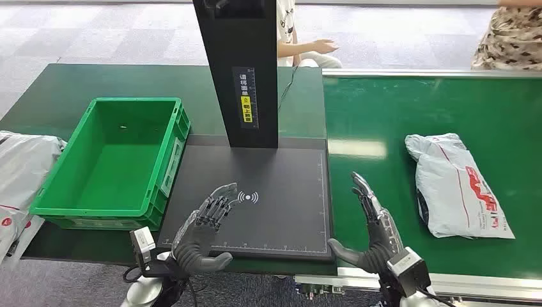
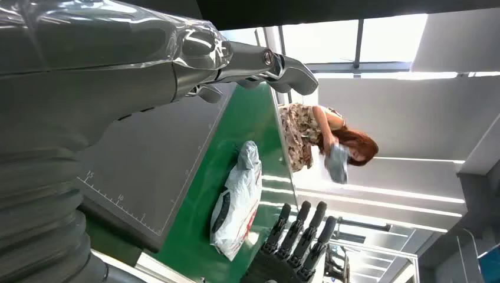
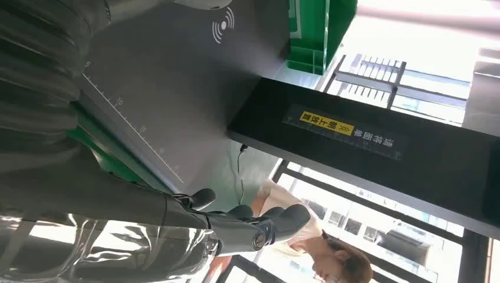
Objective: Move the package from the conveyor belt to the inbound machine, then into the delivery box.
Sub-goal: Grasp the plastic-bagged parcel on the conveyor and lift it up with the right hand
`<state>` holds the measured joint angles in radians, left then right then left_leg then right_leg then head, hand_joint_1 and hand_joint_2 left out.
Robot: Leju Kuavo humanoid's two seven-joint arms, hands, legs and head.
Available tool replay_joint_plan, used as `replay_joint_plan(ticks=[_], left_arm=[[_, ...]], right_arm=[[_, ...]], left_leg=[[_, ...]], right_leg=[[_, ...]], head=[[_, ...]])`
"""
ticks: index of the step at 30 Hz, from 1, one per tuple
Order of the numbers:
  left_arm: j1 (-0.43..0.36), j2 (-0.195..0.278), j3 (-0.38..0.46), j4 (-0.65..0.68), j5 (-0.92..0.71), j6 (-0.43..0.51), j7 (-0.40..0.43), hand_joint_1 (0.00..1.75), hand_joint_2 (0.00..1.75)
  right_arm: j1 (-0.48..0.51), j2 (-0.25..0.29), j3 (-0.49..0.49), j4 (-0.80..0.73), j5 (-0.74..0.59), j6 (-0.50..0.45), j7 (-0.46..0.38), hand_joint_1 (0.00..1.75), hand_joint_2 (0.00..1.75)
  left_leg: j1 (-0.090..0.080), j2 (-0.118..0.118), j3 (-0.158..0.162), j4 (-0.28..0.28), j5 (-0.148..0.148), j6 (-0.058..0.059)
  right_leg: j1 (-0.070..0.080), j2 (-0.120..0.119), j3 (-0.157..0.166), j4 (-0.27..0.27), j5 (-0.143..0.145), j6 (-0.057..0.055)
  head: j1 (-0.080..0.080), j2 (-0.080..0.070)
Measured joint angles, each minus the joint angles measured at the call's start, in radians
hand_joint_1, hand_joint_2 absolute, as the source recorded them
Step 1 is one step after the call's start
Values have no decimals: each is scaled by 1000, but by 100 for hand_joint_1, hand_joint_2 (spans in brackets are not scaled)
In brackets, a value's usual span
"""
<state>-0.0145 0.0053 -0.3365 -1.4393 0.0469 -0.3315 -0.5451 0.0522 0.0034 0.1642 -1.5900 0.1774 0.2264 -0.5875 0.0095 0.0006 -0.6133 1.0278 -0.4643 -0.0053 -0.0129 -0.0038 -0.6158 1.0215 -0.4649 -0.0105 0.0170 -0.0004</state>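
Green crate (image 1: 102, 208) holds nothing — package (image 1: 455, 185) on belt (image 1: 377, 121).

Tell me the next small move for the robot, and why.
Probably swing the right robot hand sideways toward the package. The package lies on the green conveyor belt untouched, both hands are open and hold nothing, and the right one is nearer to it than the left robot hand, which hovers over the black scanner plate.

Left-edge grey bags (image 1: 19, 179) cut off
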Motion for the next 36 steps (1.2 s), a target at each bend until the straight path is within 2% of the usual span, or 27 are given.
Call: replay_joint_plan(ticks=[6, 12, 18, 22, 25, 29, 36], left_arm=[[-4, 7, 0, 12, 7, -1, -13, 0, 175], [-7, 66, -3, 48, 50, 7, -79, 0, 175], [-7, 104, -13, 68, 78, 21, -94, 0, 175], [-7, 114, -28, 75, 90, 28, -96, 0, 175], [-7, 107, -38, 76, 88, 28, -82, 0, 175], [-4, 69, -39, 63, 61, 29, -24, 0, 175], [22, -4, -5, -16, 14, 37, 50, 0, 175]], right_arm=[[10, 0, -5, -7, 4, -6, 0, 0, 175], [0, -14, -42, 4, 72, -93, 33, 0, 175], [-83, -81, -149, 69, 184, -210, 114, 0, 175], [-177, -146, -240, 171, 207, -238, 145, 0, 175], [-250, -195, -305, 268, 206, -264, 168, 0, 175], [-350, -249, -378, 427, 236, -299, 205, 0, 175], [-594, -291, -404, 808, 299, -223, 387, 0, 175]], left_leg=[[0, 0, 0, 0, 0, 0], [0, 0, 0, 0, 0, 0], [-1, 0, 0, 0, 0, 0], [-2, 0, 0, 2, 0, 1], [-2, 0, 0, 3, -1, 2], [-2, 0, -1, 3, -1, 2], [-1, 2, 0, 3, -1, 3]], right_leg=[[0, 0, 0, 0, 0, 0], [0, 0, 0, 0, 0, 0], [0, 0, 0, 0, 0, 0], [-1, 0, 1, 0, 1, 1], [-1, 0, 1, 0, 1, 1], [-1, 0, 1, 0, 1, 1], [-1, 1, 1, 0, 1, 1]], head=[[0, 0], [0, 0], [0, 0], [0, 0], [0, 0], [0, 0], [0, 0]])
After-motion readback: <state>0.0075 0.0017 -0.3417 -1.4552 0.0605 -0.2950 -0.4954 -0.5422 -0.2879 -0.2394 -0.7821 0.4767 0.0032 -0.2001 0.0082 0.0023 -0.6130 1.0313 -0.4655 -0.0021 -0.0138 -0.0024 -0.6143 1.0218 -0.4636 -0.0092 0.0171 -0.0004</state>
